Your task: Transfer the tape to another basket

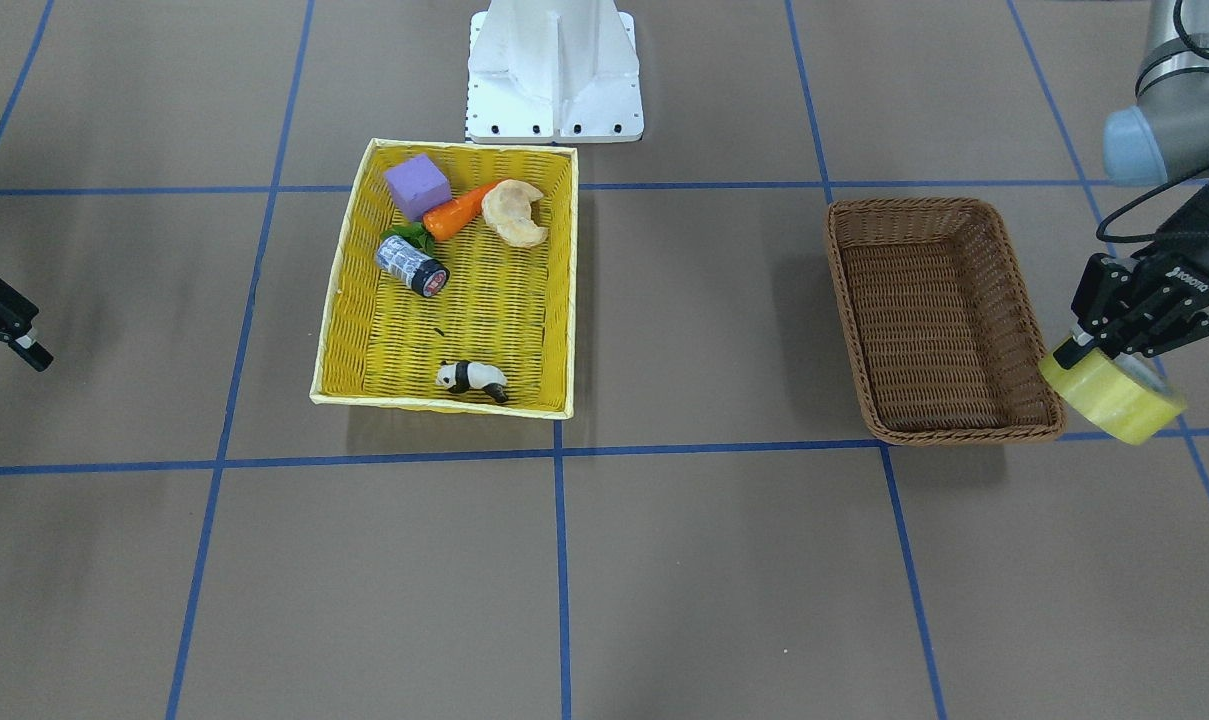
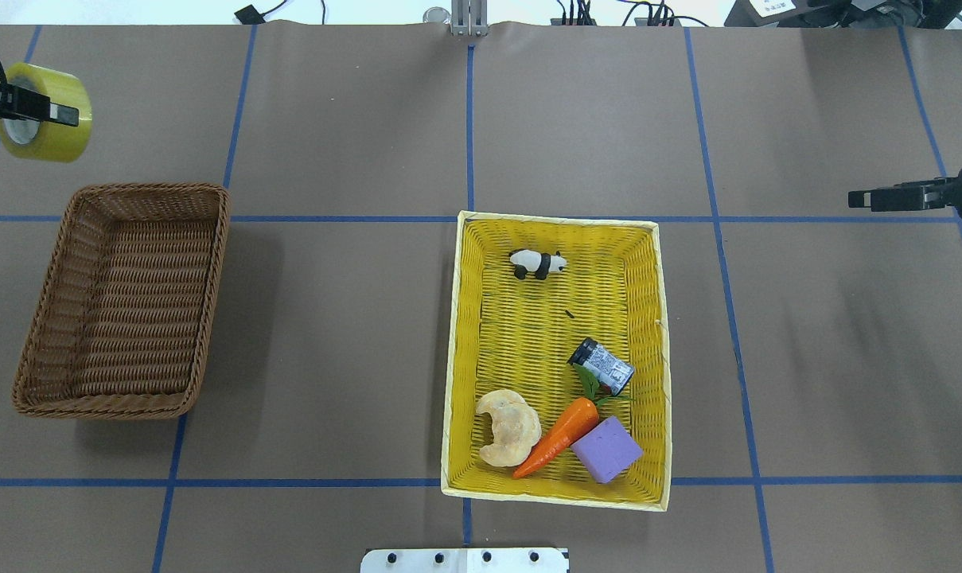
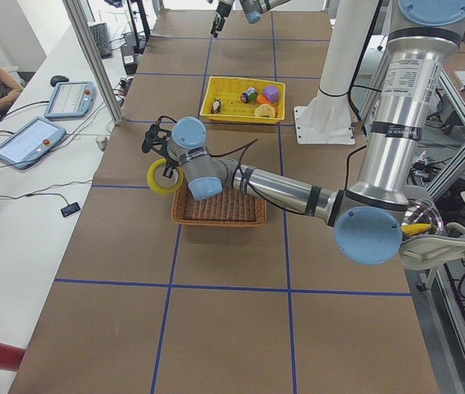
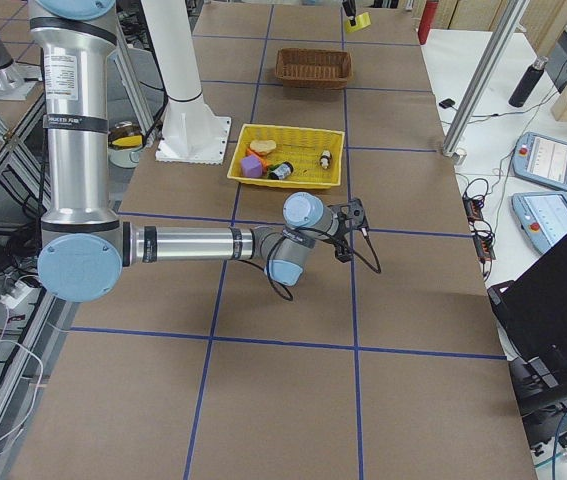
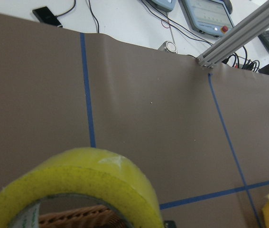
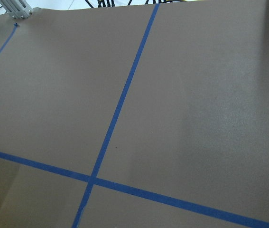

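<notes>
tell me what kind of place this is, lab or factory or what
Most likely a robotics research lab: a left arm and right arm stand at a table gridded with blue tape lines, teach pendants lie on a side bench, and toys sit in a yellow basket.

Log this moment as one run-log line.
left hand: shut on translucent yellow tape roll | tape: aloft, outside dark brown woven wicker basket | right hand: open, empty

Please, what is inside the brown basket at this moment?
Nothing is seen inside the brown basket; its whole woven floor shows, and nothing covers it. The tape hangs outside, beyond its corner, held by the left gripper.
</notes>
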Controlling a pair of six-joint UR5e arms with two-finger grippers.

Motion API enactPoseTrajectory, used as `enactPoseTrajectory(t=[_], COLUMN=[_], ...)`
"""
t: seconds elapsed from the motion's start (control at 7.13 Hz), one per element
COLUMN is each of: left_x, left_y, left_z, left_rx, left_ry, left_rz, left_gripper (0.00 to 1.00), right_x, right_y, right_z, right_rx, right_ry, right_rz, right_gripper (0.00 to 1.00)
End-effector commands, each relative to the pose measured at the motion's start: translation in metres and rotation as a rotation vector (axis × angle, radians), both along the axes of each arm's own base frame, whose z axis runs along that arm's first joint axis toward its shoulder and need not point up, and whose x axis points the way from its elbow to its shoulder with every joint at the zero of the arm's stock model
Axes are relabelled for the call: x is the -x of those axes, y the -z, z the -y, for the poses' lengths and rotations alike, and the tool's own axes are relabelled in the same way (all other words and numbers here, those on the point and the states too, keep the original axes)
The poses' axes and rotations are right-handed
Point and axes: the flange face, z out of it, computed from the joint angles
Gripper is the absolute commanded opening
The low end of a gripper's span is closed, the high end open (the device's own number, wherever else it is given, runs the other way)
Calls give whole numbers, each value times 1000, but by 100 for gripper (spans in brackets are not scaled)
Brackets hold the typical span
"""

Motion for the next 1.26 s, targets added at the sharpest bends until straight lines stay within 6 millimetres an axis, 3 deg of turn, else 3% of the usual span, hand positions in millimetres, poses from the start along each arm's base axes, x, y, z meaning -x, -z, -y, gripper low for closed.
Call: enactPoseTrajectory(t=[0.0,0.28,0.42,0.7,0.84,1.12], left_x=[-3,-75,-106,-138,-142,-156], left_y=[31,68,57,29,17,-7], left_z=[-10,-51,-60,-64,-61,-51], left_rx=[108,326,358,403,420,465], left_ry=[-39,-51,-87,-131,-134,-147], left_rz=[125,186,232,276,290,313], left_gripper=[0,0,0,0,0,0], right_x=[-5,-12,-15,-37,-51,-75], right_y=[-5,-13,-19,-25,-4,41], right_z=[-2,-1,0,11,26,28], right_rx=[-2,40,82,165,191,237], right_ry=[-9,-13,-5,75,120,238], right_rz=[-12,-46,-64,-113,-146,-273], right_gripper=[100,100,100,100,100,100])
